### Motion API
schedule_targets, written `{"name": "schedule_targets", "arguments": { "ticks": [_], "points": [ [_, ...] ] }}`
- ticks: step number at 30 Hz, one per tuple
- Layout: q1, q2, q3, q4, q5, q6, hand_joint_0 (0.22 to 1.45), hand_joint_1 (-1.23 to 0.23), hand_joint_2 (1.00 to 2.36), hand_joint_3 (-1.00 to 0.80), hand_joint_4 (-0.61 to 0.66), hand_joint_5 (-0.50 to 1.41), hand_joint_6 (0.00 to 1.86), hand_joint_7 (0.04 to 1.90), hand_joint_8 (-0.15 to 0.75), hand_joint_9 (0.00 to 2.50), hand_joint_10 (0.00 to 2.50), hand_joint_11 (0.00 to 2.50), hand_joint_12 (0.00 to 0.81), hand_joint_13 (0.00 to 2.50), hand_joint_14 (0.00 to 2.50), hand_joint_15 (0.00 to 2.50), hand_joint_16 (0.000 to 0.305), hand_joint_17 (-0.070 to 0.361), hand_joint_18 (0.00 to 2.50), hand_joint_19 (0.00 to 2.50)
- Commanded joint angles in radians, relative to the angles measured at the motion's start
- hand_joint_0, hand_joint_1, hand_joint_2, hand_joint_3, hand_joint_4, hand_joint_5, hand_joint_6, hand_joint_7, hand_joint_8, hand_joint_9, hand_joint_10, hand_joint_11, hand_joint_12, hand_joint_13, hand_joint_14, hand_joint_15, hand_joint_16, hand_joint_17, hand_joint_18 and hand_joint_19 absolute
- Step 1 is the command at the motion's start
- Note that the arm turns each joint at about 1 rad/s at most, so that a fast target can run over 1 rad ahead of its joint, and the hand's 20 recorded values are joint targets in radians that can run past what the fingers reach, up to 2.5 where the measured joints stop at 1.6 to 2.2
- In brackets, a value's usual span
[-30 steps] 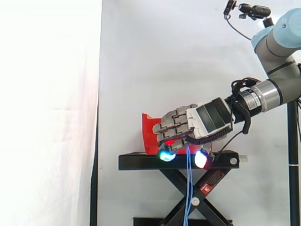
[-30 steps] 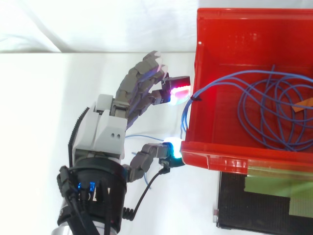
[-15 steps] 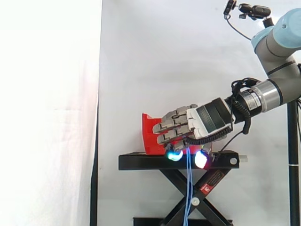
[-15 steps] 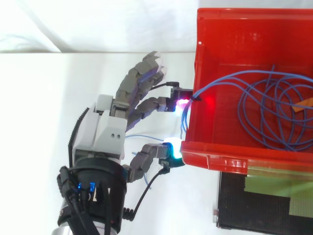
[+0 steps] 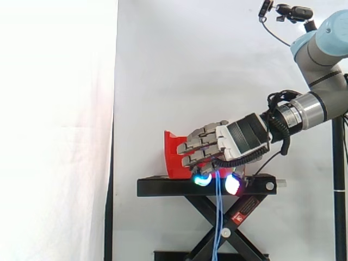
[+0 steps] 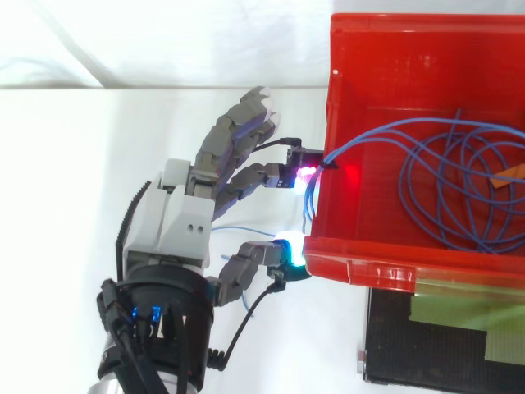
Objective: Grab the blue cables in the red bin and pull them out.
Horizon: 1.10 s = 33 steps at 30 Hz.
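The red bin holds a loose coil of blue cables. Some strands cross its left wall and hang down past the stand. My hand is outside that wall, palm toward the bin. Most fingers are straight. One finger is bent, and its magenta pad touches the strands where they cross the wall. The thumb's cyan pad rests at the bin's near corner, apart from that finger. In the side view the hand hides most of the bin, and the strands drop between two glowing pads.
The bin sits on a black platform atop a scissor lift. Yellowish tape lies on the platform beside the bin. A small orange piece lies among the coils. A white curtain hangs behind.
One finger has curled in, bringing its magenta pad from a little off the bin's wall up against the cables there. The arm and thumb have kept still.
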Motion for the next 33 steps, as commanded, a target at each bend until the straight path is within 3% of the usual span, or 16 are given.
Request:
{"name": "schedule_targets", "arguments": {
  "ticks": [1,33],
  "points": [
    [0.002,0.0,0.0,0.0,-0.003,0.0,0.81,-0.8,1.0,-1.0,0.26,0.77,0.01,0.77,0.24,0.46,0.01,0.28,0.31,0.26,0.01,0.26,0.04,0.091,0.28,0.53],
    [0.011,0.0,-0.006,0.021,-0.011,0.002,0.81,-0.8,1.0,-1.0,0.26,0.77,0.01,0.76,0.241,0.47,0.01,0.29,0.308,0.27,0.01,0.26,0.04,0.09,0.29,0.53]
  ]
}}
